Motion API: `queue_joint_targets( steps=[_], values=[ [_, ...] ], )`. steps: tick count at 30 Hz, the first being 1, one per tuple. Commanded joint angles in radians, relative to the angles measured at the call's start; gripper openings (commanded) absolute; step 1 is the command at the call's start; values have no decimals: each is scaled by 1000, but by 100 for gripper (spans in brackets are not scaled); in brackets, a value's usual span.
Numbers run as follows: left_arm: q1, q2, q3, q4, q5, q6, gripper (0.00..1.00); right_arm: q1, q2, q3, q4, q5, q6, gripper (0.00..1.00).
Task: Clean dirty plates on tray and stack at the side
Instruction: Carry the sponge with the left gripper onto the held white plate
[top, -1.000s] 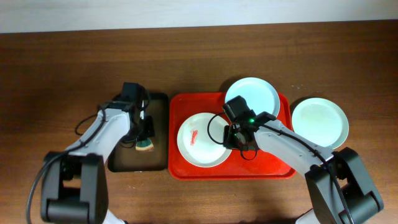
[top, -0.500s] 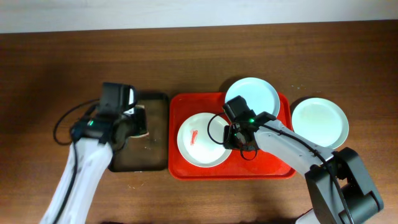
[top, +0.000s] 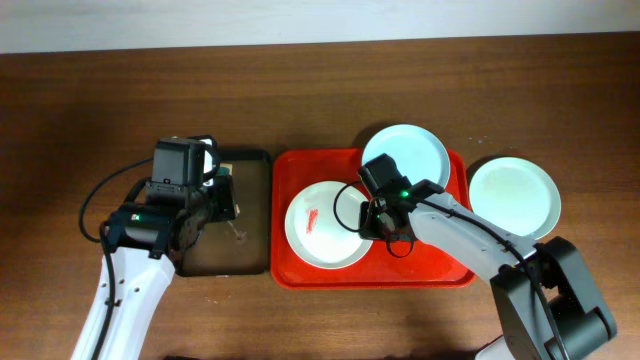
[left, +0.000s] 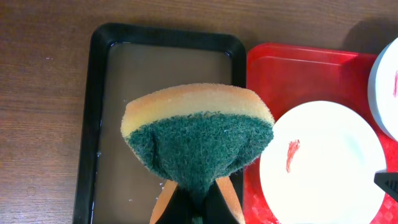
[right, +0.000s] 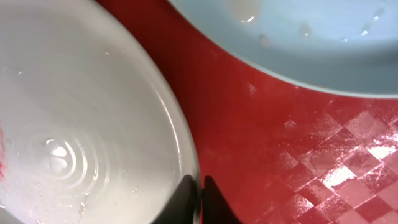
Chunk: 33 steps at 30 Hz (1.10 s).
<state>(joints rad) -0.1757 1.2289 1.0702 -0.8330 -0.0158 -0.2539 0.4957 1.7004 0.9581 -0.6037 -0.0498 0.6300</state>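
A white plate with a red smear (top: 322, 225) lies on the red tray (top: 440, 270). My right gripper (top: 372, 222) is shut on this plate's right rim; the right wrist view shows the fingers (right: 199, 186) pinching the rim of the plate (right: 81, 124). A pale mint plate (top: 405, 152) rests on the tray's far edge. A third plate (top: 514, 197) lies on the table to the right of the tray. My left gripper (left: 198, 202) is shut on a yellow and green sponge (left: 198, 134) and holds it above the brown tray (left: 155, 68).
The black-rimmed brown tray (top: 250, 262) holds shallow liquid and stands against the red tray's left side. Bare wooden table (top: 80, 120) lies to the left and behind. The smeared plate (left: 323, 168) also shows at the right of the left wrist view.
My left gripper has lifted the sponge off the brown tray. The right arm and the plates have not moved.
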Motion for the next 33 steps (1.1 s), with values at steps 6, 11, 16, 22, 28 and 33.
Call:
queue_joint_targets(
  steps=[6,11,16,22,28,33],
  values=[
    [-1,32,10,9,-6,-3,0,8,-3,-6,48,2,-13,4],
    [-1,191,16,37,75,-2,0,8,-3,-6,51,0,-13,4],
    [-2,425,308,-166,95,40,0,8,-3,-6,51,-36,-12,4],
    [-150,624,370,-202,136,40,0,8,0,-6,51,-36,-23,4],
    [-279,735,370,-153,136,38,0,8,18,-6,51,-35,-23,4],
    [-329,776,370,-105,103,-48,0,8,23,-6,51,-35,-23,4]
  ],
)
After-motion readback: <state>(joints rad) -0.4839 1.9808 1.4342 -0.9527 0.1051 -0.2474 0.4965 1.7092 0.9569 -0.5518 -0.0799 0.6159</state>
